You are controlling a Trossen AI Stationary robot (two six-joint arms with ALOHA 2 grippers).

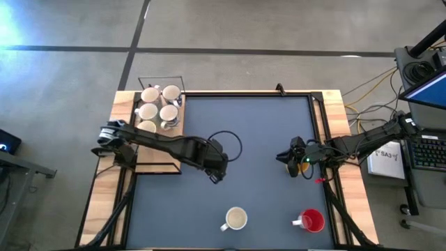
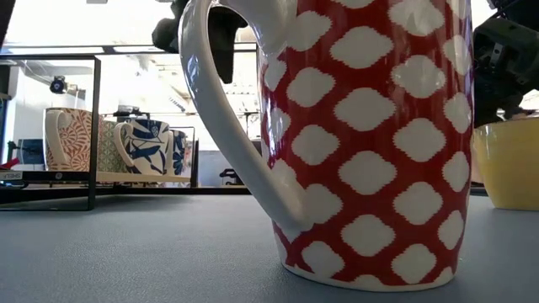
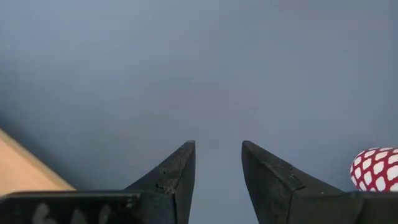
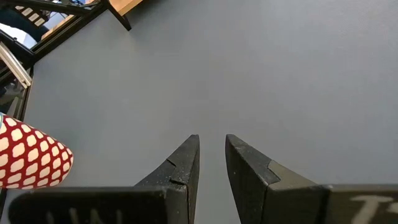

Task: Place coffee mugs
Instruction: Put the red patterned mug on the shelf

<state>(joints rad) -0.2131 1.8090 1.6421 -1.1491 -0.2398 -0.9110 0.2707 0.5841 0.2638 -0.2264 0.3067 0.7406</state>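
Hovering empty: left hand (image 1: 218,174) spread, right hand (image 1: 293,166) slightly parted | next: reach white-lined mug on table squarely (red mug (image 1: 311,220) already on counter (image 1: 258,125)).

We see a grey concrete floor (image 1: 230,24) crossed by dark seam lines around a wooden table with a blue-grey top (image 1: 258,132). To the right of the table lies a tangle of yellow and black cables (image 1: 369,90), with a black keyboard (image 1: 426,150) and a blue-lit monitor (image 1: 428,89) at the edge. Bright daylight fills the room beyond the table in the low view
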